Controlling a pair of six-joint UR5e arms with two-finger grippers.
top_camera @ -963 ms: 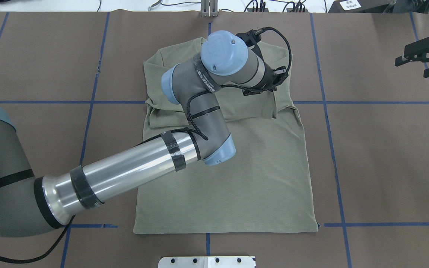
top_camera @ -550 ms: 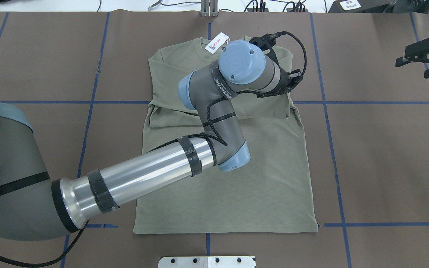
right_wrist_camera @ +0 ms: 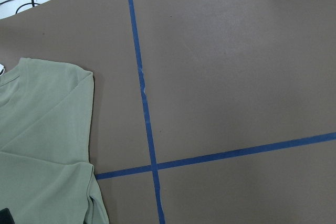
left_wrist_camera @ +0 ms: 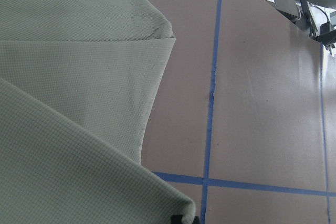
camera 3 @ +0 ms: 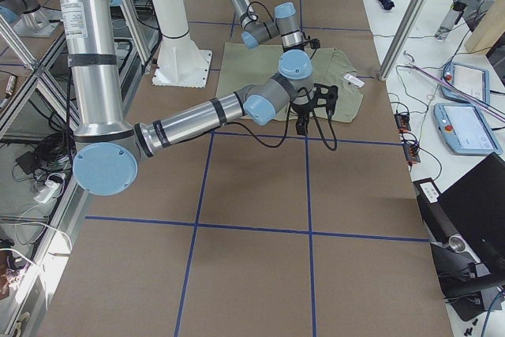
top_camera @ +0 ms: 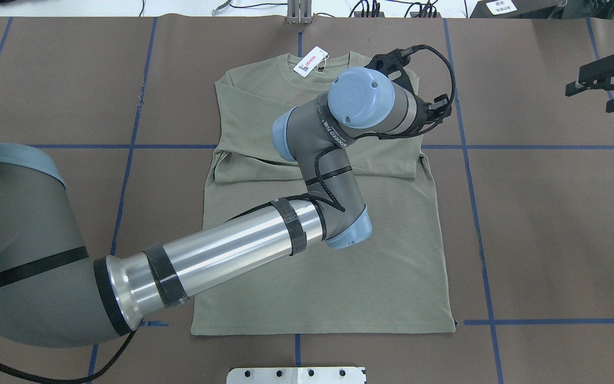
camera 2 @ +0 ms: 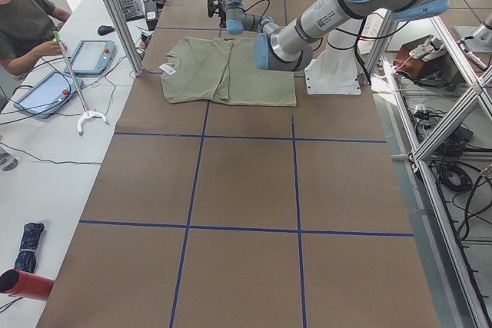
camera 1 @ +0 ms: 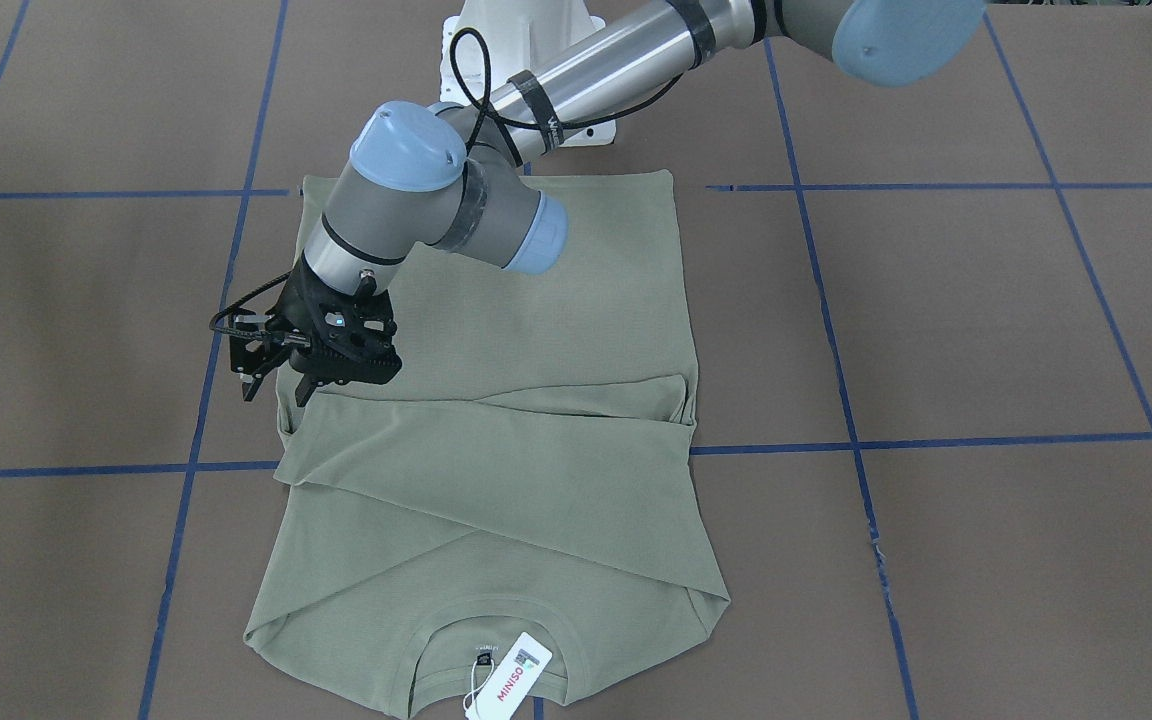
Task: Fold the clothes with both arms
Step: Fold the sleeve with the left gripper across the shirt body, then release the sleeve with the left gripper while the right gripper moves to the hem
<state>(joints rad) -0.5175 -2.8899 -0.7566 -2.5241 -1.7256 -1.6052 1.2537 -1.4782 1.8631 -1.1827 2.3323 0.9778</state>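
The olive-green long-sleeved knit shirt lies flat at mid-tabletop, collar away from the robot, with the white MINISO hang tag exposed. Both sleeves are folded across the chest. The left gripper sits at one sleeve's end, fingers opening, having just let go of the fabric (the wrist view shows cloth running up to the tips). The right gripper hovers well apart over bare tabletop; its fingers are wide apart.
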